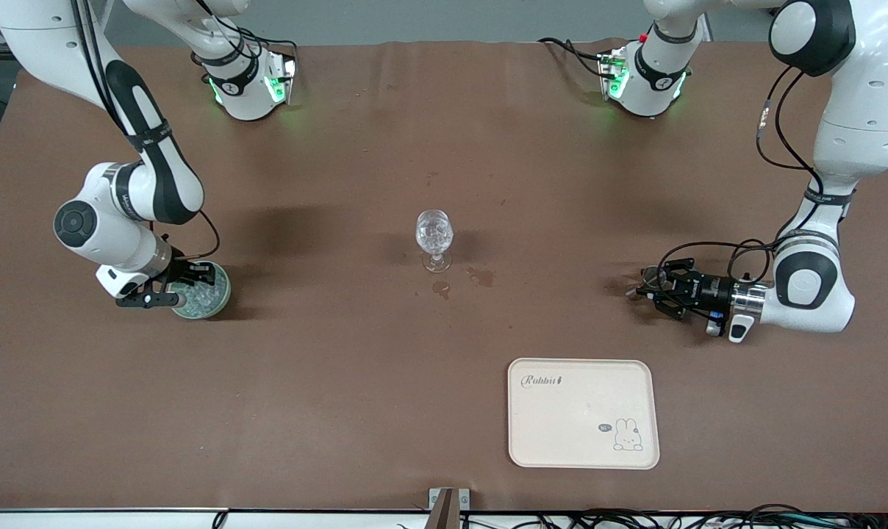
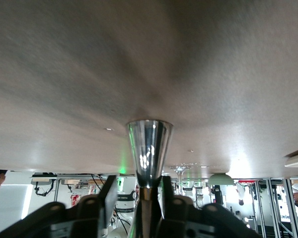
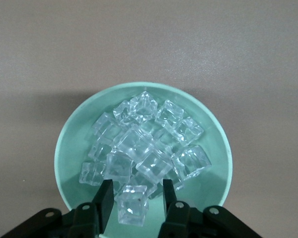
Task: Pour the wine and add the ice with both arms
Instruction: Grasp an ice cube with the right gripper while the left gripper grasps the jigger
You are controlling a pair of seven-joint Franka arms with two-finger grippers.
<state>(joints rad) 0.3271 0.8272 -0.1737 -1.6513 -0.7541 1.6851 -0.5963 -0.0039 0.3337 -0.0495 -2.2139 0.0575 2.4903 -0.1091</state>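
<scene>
Right gripper: you have it low over the pale green bowl at the right arm's end of the tabletop, pointing straight down into it. Its jaws are spread on either side of one clear cube, which does not fill the gap between them; they do not press on it.

Ice: glassy, clear-whitish cubes with rounded edges, heaped in the bowl. The bowl is round, smooth and matte, and you see its rim ringing the heap in the right wrist view.

Left gripper: you have it lying sideways just above the tabletop at the left arm's end, turned toward the middle of the table. Its jaws are closing but still open around the waist of the jigger.

Jigger: polished silver metal, hourglass in shape, one flared cone standing clear of the jaws and mirroring its surroundings. In the front view it is only a small glint at the jaw tips. You cannot make out any wine in it.

Stemmed glass: clear, rounded bowl on a short stem and round foot, upright near the middle of the tabletop, well apart from both grippers. Clear bits glint inside it.

Wet marks: two small dark blotches on the tabletop just beside the glass foot, nearer the front camera.

Tray: cream, rounded rectangle, smooth, with a small rabbit drawing and the word "Rabbit"; it lies nearer the front camera than the glass.

Tabletop: brown, matte, faintly mottled covering.
</scene>
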